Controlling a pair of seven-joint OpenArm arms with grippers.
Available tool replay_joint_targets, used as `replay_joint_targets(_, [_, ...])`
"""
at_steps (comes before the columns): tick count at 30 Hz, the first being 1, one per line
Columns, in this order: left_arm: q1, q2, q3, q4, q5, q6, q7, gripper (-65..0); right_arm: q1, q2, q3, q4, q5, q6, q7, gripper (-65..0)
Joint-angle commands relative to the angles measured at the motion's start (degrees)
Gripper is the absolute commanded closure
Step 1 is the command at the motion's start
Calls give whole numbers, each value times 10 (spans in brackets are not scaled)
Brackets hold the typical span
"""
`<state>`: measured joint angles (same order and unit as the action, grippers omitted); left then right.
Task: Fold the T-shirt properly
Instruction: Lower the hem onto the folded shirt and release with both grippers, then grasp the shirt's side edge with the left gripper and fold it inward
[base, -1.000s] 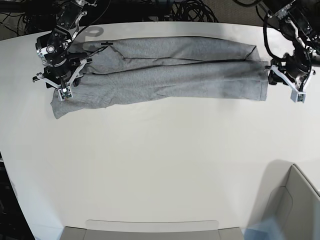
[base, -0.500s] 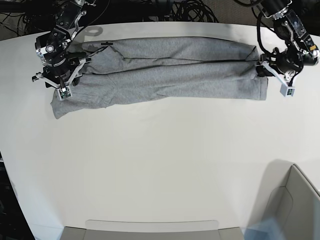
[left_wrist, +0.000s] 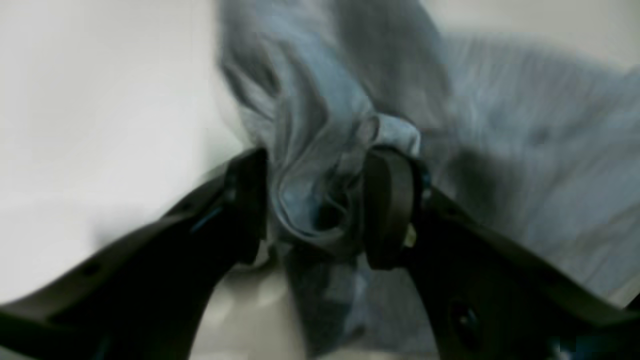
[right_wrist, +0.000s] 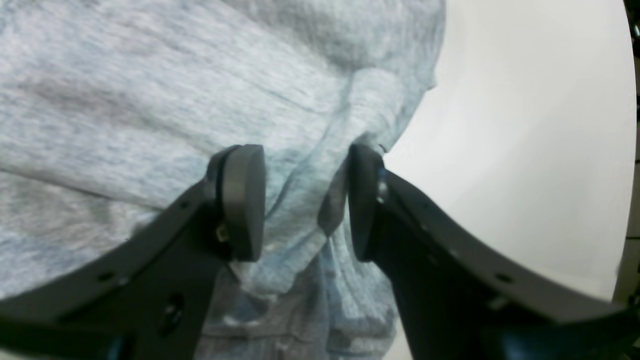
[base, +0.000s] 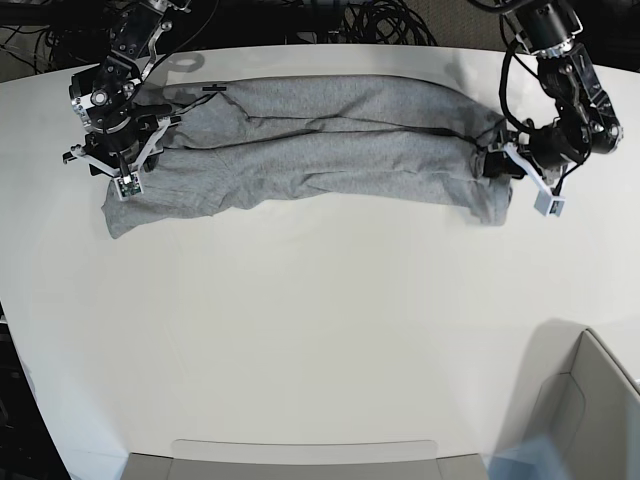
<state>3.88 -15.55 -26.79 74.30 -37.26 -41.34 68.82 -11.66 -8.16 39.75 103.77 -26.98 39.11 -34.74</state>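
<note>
The heather-grey T-shirt (base: 320, 145) lies as a long band across the far part of the white table (base: 320, 320), plain side up. My left gripper (base: 497, 165) at the band's right end is part open around a bunched wad of cloth; in the left wrist view the wad (left_wrist: 320, 165) fills the gap of the gripper (left_wrist: 317, 210). My right gripper (base: 128, 158) sits on the band's left end. In the right wrist view a ridge of cloth (right_wrist: 305, 200) stands between the part-open fingers.
A grey bin (base: 590, 400) stands at the near right corner. A pale tray edge (base: 300, 455) runs along the near side. Dark cables (base: 380, 20) lie behind the table's far edge.
My left gripper has moved leftwards in the base view, pushing the shirt's right end inwards so it bunches up. My right gripper has stayed almost still.
</note>
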Motion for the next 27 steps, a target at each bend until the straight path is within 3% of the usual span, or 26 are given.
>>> replay_joint_targets(1, [21, 6, 22, -38, 68, 13, 62, -315, 5, 3, -1, 9, 7, 9, 11, -271])
replay_joint_targets(4, [29, -1, 58, -57, 64, 13, 44, -313, 5, 5, -1, 9, 7, 9, 11, -271])
replay_joint_targets(6, [46, -1, 71, -52, 64, 13, 38, -271, 5, 10, -1, 9, 7, 9, 11, -271])
replay_joint_targets(11, [49, -8, 62, -52, 69, 13, 43, 0, 7, 10, -1, 9, 7, 9, 11, -271])
replay_joint_targets(21, [52, -81, -127, -69, 69, 13, 45, 0, 14, 8, 0, 9, 7, 9, 11, -271])
replay_joint_targets(27, [49, -93, -157, -56, 69, 13, 82, 0, 14, 6, 0, 9, 7, 9, 11, -271])
